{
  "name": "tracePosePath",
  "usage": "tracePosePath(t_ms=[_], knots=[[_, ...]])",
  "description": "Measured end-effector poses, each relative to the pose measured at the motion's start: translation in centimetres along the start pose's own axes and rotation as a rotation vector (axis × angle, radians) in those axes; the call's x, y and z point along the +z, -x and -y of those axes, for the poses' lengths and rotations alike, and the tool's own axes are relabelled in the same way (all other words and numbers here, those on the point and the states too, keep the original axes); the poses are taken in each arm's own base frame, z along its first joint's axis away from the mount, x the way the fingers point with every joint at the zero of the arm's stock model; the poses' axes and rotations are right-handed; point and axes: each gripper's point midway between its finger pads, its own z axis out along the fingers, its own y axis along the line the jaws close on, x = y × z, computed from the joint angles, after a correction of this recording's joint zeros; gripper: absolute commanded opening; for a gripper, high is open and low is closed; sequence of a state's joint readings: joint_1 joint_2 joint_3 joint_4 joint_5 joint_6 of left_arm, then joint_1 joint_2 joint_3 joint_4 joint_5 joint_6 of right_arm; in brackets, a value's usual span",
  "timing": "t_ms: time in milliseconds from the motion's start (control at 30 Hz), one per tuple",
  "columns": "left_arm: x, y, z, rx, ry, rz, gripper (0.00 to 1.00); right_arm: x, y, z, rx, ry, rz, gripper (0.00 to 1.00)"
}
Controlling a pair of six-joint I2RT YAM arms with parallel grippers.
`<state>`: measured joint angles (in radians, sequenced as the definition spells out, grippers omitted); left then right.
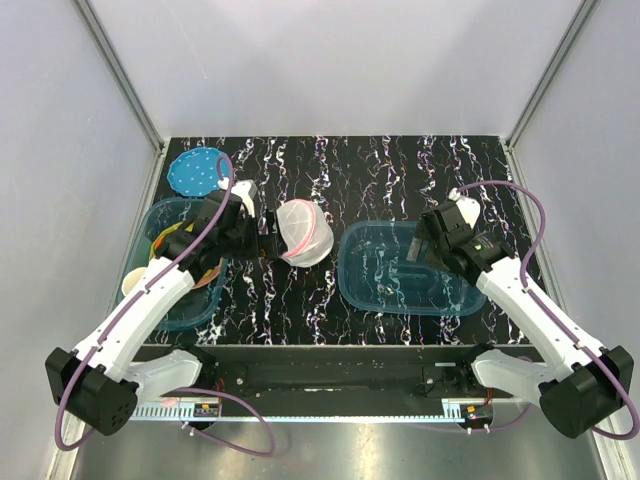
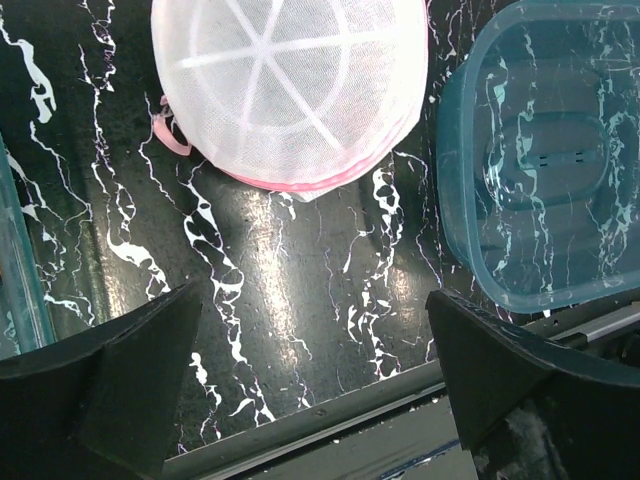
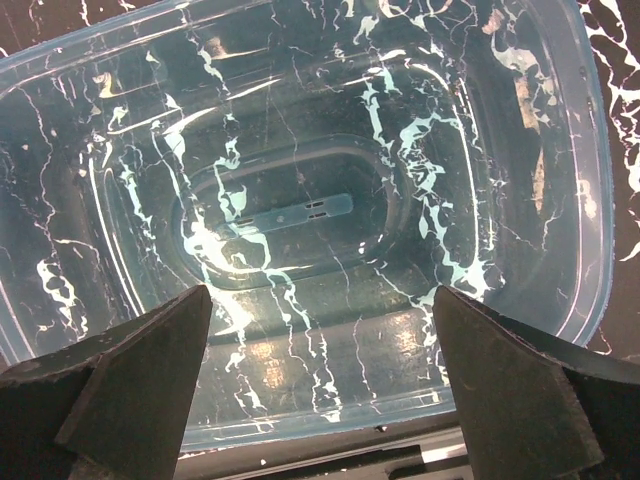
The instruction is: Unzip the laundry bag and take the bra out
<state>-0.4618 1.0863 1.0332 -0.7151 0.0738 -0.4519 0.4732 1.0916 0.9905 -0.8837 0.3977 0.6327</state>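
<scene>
Left gripper (image 2: pixel 310 300) jaws wide, just short of laundry bag (image 2: pixel 290 90) — zipped, mid-table; bra unseen. Right gripper (image 3: pixel 322 295) wide over empty tub (image 3: pixel 590 200). Judgement — pin dome with right, catch pink tab (image 2: pixel 172 138) left.

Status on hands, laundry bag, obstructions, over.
Left hand open, empty, facing laundry bag. Right hand open over blue bin. Bag looks closed on table. Nothing blocking.

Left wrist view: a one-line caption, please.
Open left gripper above black marbled table, facing closed round white mesh laundry bag with pink trim, beside teal plastic tub.
</scene>
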Motion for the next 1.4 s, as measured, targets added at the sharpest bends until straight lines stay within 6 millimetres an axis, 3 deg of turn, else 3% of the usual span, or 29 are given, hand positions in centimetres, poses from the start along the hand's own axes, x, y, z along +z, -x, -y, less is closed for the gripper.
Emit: tracePosePath(t_ms=[333,533,667,800,1000,1067,1167,1200,1233,1400], knots=[[-1.1,0.5,-0.3,0.023,0.008,0.042,0.99,-0.3,0.4,-2.0,0.025,0.102,0.003,1.00],[-1.1,0.1,-2.6,-0.026,0.091,0.026,0.99,-1.0,1.3,-5.8,0.069,0.274,0.014,1.00],[-0.9,-0.4,-4.8,-0.101,0.157,0.015,0.99,-0.9,1.0,-11.2,0.041,0.395,-0.006,1.00],[-1.0,-0.8,-6.4,-0.154,0.197,-0.001,0.99,-0.6,0.5,-19.0,-0.018,0.506,-0.038,1.00],[-2.1,-1.0,-6.6,-0.163,0.190,0.004,0.99,0.9,-0.8,-25.9,-0.030,0.616,-0.085,0.99],[-2.3,-1.0,-6.6,-0.165,0.187,0.006,0.99,1.9,-1.4,-27.5,-0.029,0.635,-0.109,0.92],[-2.3,-1.1,-6.6,-0.168,0.186,0.004,0.99,3.7,-2.4,-29.7,-0.035,0.659,-0.152,0.51],[-2.3,-1.1,-6.6,-0.168,0.185,0.002,0.99,4.3,-2.7,-30.3,-0.038,0.665,-0.165,0.29],[-2.3,-1.1,-6.6,-0.167,0.184,0.001,0.99,4.7,-3.1,-30.7,-0.041,0.668,-0.177,0.00],[-2.4,-1.2,-6.8,-0.150,0.184,-0.004,0.99,4.8,-3.9,-31.2,-0.082,0.696,-0.208,0.00]])
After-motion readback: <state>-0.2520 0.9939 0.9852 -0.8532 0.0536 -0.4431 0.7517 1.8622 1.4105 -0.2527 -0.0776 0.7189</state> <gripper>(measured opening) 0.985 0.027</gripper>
